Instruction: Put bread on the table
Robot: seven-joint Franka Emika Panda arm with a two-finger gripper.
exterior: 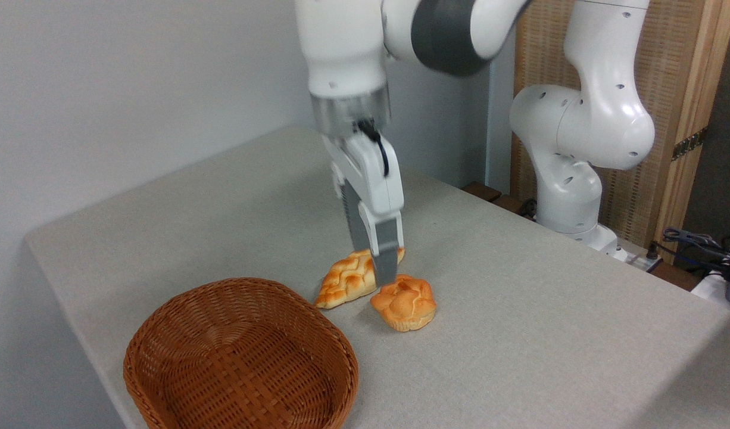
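The bun (404, 302) already sits on the worktop (520, 333), at about 2 o'clock from the empty basket (240, 357), with the end effector (384, 268) raised near its 11 o'clock edge, fingers seen edge-on but open and holding nothing; likely only a straight lift away remains.

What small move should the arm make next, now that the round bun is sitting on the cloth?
Probably lift straight up: the bun already rests on the table, outside the empty basket, with the gripper already raised off the table.
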